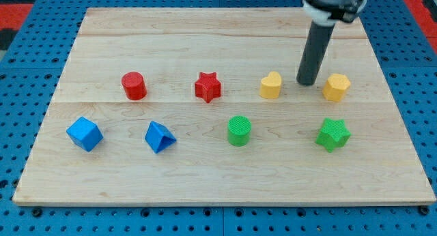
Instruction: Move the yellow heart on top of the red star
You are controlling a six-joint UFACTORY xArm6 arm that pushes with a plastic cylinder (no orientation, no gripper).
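The yellow heart (270, 85) sits on the wooden board right of centre. The red star (207, 86) lies to its left, with a gap between them. My tip (306, 82) rests on the board just right of the yellow heart, between it and a yellow hexagon (336, 87). The tip stands a short way from the heart and does not touch it.
A red cylinder (134, 85) stands left of the star. In the lower row lie a blue cube (85, 133), a blue triangle (159, 136), a green cylinder (239, 130) and a green star (332, 134). The board's edge (225, 200) borders blue pegboard.
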